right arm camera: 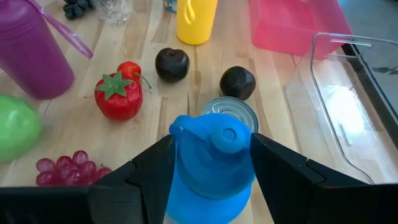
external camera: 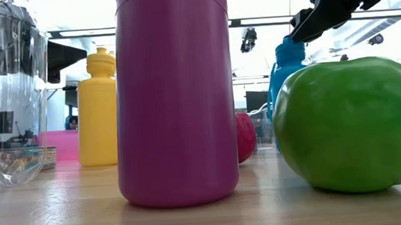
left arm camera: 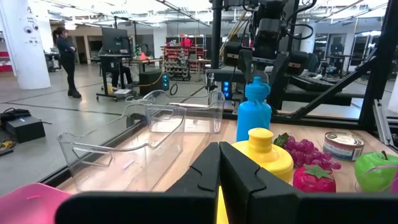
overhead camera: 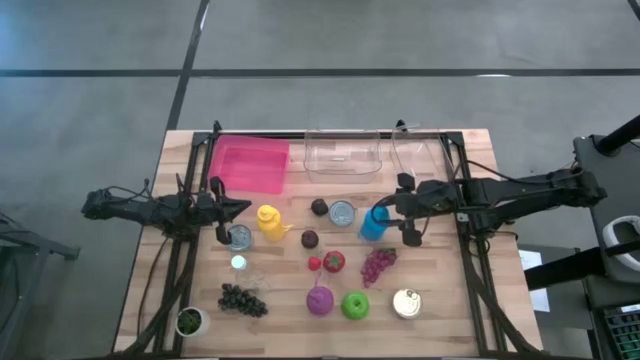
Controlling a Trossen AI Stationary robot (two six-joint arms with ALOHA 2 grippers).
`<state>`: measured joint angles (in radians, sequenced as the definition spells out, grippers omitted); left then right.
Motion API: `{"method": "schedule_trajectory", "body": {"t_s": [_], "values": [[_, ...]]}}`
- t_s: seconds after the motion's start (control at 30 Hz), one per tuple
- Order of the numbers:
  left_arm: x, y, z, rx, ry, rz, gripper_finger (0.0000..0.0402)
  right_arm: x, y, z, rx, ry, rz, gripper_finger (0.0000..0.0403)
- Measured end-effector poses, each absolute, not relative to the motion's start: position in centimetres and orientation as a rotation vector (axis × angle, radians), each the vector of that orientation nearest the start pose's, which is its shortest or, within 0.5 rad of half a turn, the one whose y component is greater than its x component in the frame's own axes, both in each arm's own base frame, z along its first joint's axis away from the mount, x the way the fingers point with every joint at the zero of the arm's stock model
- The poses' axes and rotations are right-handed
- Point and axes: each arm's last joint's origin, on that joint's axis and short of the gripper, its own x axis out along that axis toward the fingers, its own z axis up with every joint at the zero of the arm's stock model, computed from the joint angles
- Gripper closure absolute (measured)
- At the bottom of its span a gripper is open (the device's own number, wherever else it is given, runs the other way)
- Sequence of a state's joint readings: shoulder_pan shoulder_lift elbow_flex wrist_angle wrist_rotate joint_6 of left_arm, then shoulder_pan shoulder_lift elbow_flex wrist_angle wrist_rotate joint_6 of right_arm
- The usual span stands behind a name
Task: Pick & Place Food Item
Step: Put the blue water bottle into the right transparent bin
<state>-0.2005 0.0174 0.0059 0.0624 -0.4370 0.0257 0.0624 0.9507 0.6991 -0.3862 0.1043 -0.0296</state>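
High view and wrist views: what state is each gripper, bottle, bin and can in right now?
Right gripper: closed around the blue bottle.
Blue bottle: upright, capped, gripped.
Left gripper: shut, empty, behind the yellow bottle.
Yellow bottle: upright, capped, free.
Purple bottle: upright.
Clear bins: empty.
Pink bin: empty.
Can: upright, sealed.

We see the blue bottle (overhead camera: 374,222) standing upright at the table's middle, toward three o'clock, its rounded cap (right arm camera: 219,138) on top. The right pincer (right arm camera: 211,163) sits around its upper body, one finger (right arm camera: 154,171) against each side. Just at the bottle's nine o'clock stands a silver can (overhead camera: 342,213), and at its six o'clock lies a bunch of pink grapes (overhead camera: 378,264).
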Motion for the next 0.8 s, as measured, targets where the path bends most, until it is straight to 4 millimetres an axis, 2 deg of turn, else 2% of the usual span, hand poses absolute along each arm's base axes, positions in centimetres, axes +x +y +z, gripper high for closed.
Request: {"method": "schedule_trajectory", "body": {"t_s": [0.67,0.8], "values": [[9.61,-0.71,17.01,0.01,-0.045,0.236,0.0389,19.74,0.95,26.0,-0.085,0.612,-0.022,0.02],[9.61,-0.71,17.0,0.01,-0.045,0.236,0.0389,19.76,0.95,25.98,-0.085,0.612,-0.021,0.0212]]}}
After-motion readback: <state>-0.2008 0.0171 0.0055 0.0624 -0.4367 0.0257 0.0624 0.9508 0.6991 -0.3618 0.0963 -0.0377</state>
